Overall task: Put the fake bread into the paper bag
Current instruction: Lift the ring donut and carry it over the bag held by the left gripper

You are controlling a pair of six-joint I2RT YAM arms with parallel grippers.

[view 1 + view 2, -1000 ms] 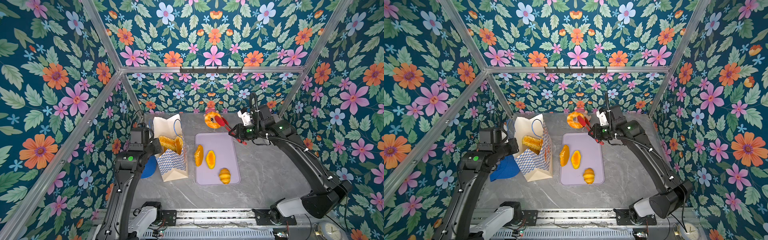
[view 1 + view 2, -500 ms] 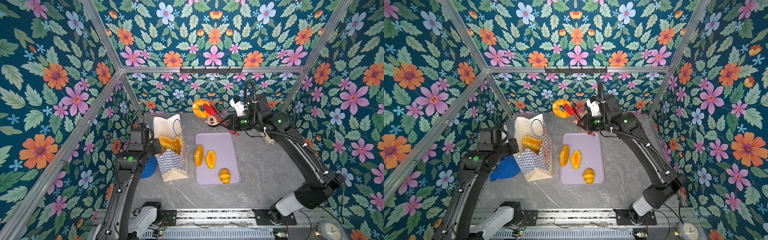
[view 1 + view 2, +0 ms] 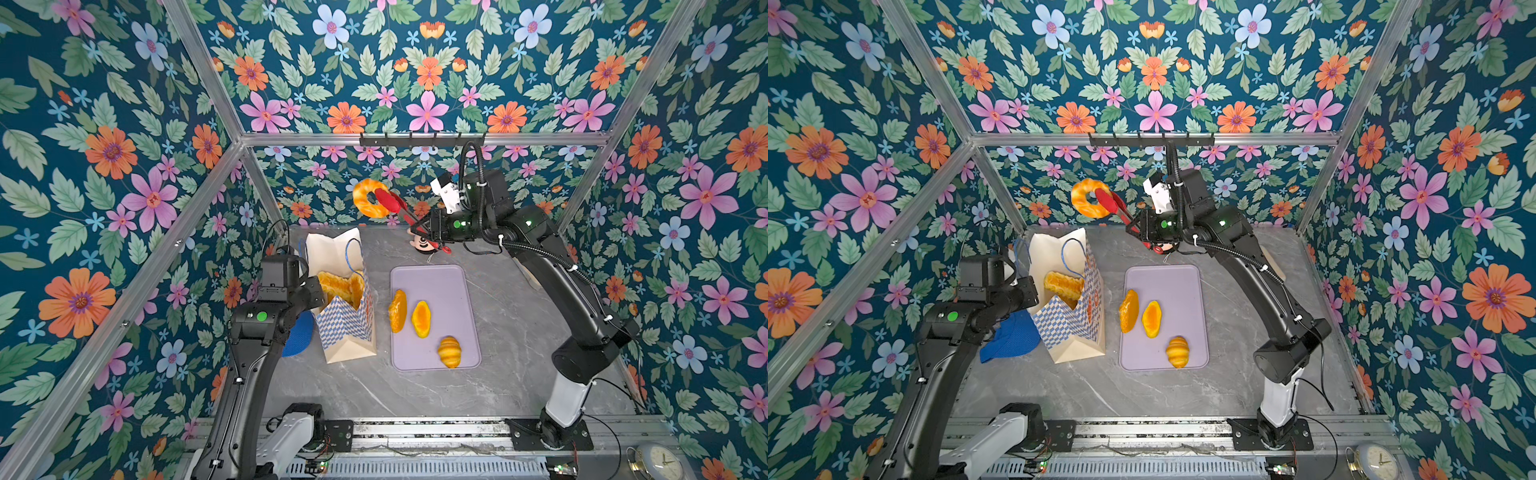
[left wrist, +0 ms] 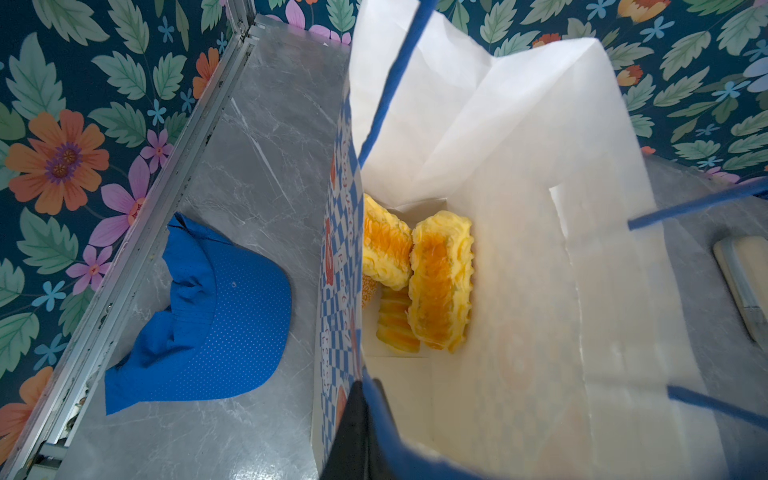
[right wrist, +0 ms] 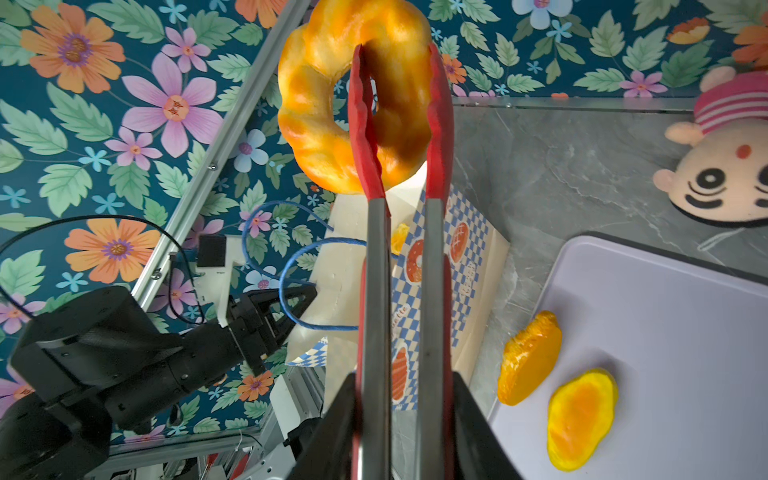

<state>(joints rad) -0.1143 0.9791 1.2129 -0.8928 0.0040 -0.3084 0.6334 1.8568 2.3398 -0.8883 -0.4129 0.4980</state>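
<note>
Ring doughnut [image 3: 368, 203] is airborne! It hangs high above the paper bag [image 3: 345, 328], off the bag's far corner on the tray side, and I'd say not quite over the mouth yet. The right claw [image 3: 432, 232] is squeezed down on the handles of the red tongs [image 3: 397, 205]. The tongs bite one side of the ring, one tip through the hole and one outside.

The left claw [image 3: 316, 291] is clamped fully closed on the bag's rim, on the side away from the tray [image 3: 457, 291], propping the mouth open. Ridged loaves [image 4: 440, 282] already lie at the bottom of the bag. Beside the bag, the tray still carries two flat ovals [image 3: 397, 311] and a croissant [image 3: 449, 352].

How will it handle? It looks light, glossy and probably a touch squashy. That slick skin in a narrow bite could swing or slide out, so gripping across the ring's band, as here, seems the safest hold. I'd take the ovals across their narrow width and the croissant at its fat middle.

A second ago the doughnut was lower and farther from the bag, out past the tray's far end. Since then it has climbed and swung in towards the bag. The left claw, the bag and the tray pieces haven't budged.
</note>
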